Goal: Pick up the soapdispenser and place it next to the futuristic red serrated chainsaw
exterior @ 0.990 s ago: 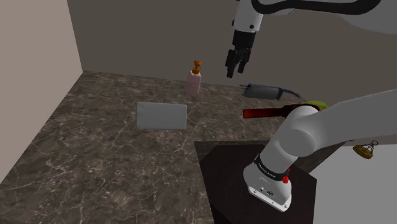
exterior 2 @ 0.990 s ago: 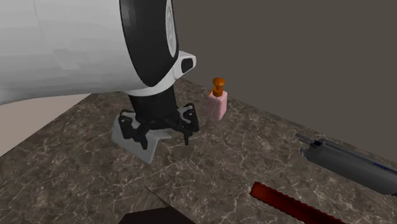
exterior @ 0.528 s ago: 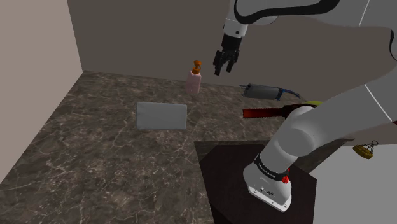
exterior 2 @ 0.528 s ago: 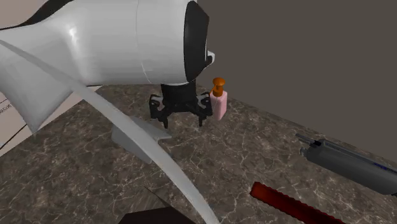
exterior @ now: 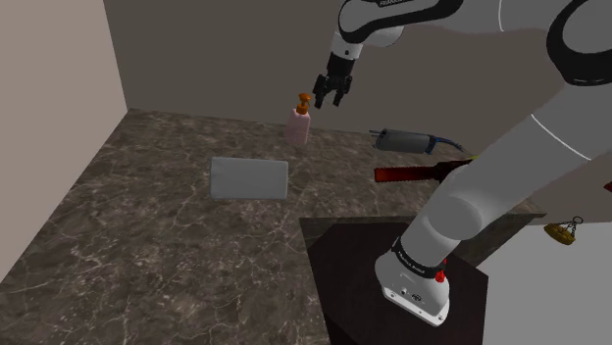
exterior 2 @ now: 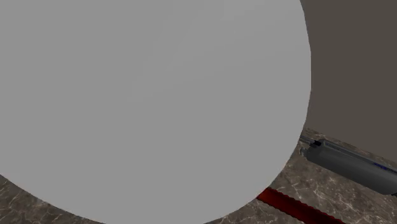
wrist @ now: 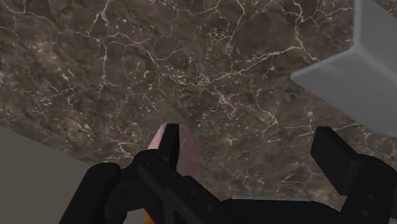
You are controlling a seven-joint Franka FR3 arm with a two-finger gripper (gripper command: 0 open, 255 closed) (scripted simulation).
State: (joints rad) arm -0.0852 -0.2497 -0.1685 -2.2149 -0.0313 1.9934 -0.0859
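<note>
Dark marbled desk (exterior: 147, 225) with a plain wall behind it, and honestly the job has barely started. The pink soapdispenser (exterior: 298, 125) with the orange pump stands upright on the desk near the back wall, not lifted. The hand (exterior: 328, 98) hovers just above the pump, a bit to the shoulder view's right, with its fingers (wrist: 334, 156) spread wide and gripping nothing. In the wrist view the bottle peeks out right beside one finger rather than centred in the gap. So I'd guess it has to line up and drop lower before closing.

The red chainsaw (exterior: 404, 173) lies well off to the shoulder view's right, near a grey power tool (exterior: 402, 140). Left to do, I reckon: grasp, lift, carry across, set down beside the red bar. A flat grey slab (exterior: 249, 178) sits mid-desk and looks out of the way.
</note>
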